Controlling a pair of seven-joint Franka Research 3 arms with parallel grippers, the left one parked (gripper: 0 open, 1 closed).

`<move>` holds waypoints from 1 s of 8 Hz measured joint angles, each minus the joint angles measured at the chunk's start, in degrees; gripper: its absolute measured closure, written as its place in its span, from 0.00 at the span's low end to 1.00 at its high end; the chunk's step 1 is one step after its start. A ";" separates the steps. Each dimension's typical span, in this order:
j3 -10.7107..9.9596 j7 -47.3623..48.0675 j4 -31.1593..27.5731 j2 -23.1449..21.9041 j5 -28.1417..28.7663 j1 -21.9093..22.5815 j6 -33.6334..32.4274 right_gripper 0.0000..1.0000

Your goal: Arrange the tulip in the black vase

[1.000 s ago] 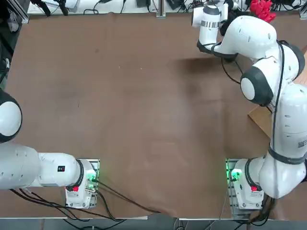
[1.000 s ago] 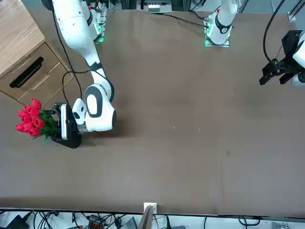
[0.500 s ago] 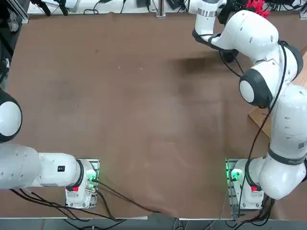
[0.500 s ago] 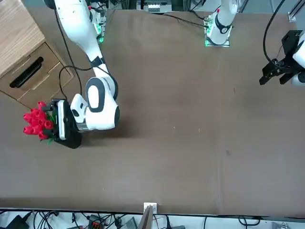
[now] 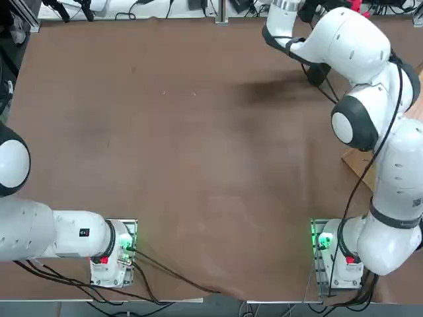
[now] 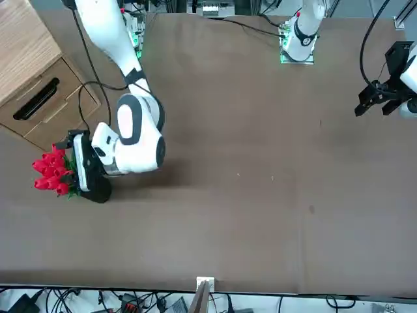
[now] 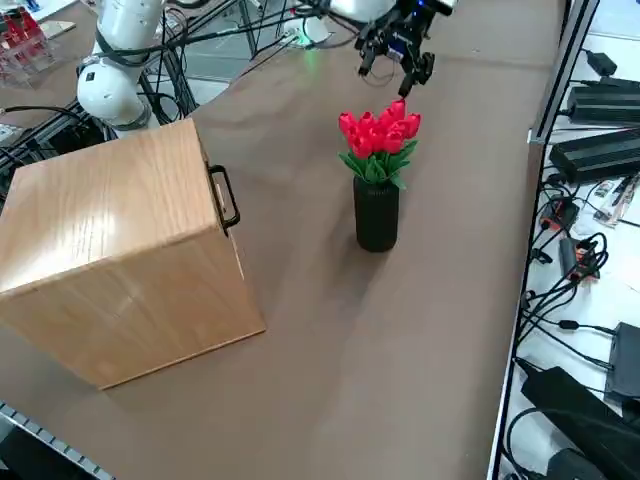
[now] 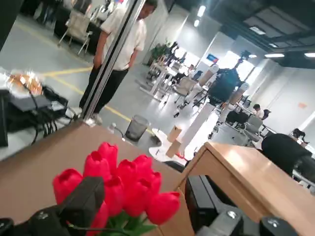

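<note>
Brown table (image 7: 420,300): red tulip (image 7: 379,134) in cylindrical black vase (image 7: 377,216).

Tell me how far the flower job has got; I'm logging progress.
Done: the tulips stand upright with their stems down in the black vase. In hand: the right pincer sits right at the bunch, just above the blooms. Left: probably only backing the right pincer away without tipping the flowers.

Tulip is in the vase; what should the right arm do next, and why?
Probably draw the right gripper straight away from the blooms. The tulip stands upright in the black vase, and the fingers are open just above the blooms, so a sideways move could knock them.
</note>
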 joint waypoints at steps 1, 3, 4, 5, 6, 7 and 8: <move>-0.01 -4.63 0.34 -1.22 1.21 -0.02 0.00 0.00; -0.20 -14.46 1.02 -4.31 5.51 -0.30 0.12 0.00; -0.40 -20.04 1.22 -6.41 8.13 -0.55 0.48 0.00; -0.54 -25.82 1.51 -8.37 10.47 -1.00 0.90 0.00; -0.55 -32.15 2.25 -10.03 12.92 -1.71 1.20 0.00; -0.57 -38.59 3.17 -11.20 15.51 -2.51 1.43 0.00; -0.58 -44.35 3.88 -12.11 17.62 -3.30 1.62 0.00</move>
